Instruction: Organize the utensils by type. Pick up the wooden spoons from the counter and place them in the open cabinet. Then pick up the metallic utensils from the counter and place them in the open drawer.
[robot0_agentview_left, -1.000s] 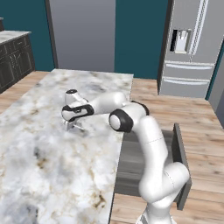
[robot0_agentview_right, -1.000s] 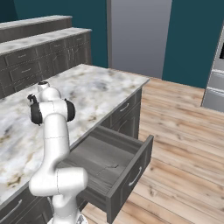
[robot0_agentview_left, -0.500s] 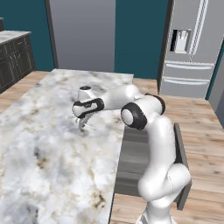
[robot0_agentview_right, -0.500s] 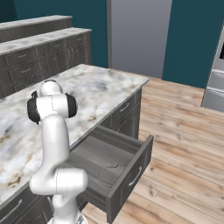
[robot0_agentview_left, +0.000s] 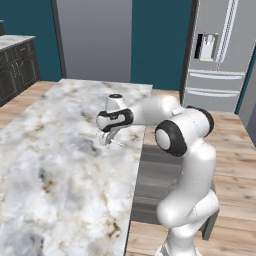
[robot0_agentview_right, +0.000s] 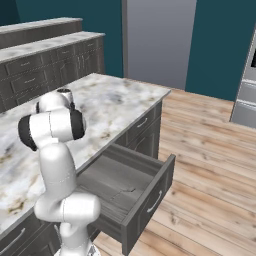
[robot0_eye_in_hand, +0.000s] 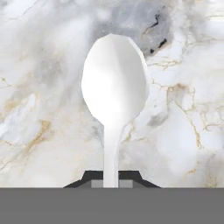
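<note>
I have the gripper (robot0_eye_in_hand: 111, 178) clamped on the silver spoon (robot0_eye_in_hand: 114, 94) by its handle, bowl pointing straight out over the counter (robot0_agentview_left: 55, 170), the open drawer (robot0_agentview_right: 131, 185) lying off beside the arm.

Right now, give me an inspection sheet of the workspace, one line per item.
Surface: marble counter, brown-veined, over dark base units.
Job's things: one silver spoon held by its handle, bowl pointing away from the hand, above the counter; drawer pulled open, with a thin pale mark on its floor, too small to identify. Wooden spoons: nothing seen.
Clutter: nothing seen.
Gripper: gripper shut on the spoon handle, over the counter near its drawer-side edge.
Cables: nothing seen.
Surroundings: steel fridge, teal walls, wood floor, a further run of dark units.
</note>
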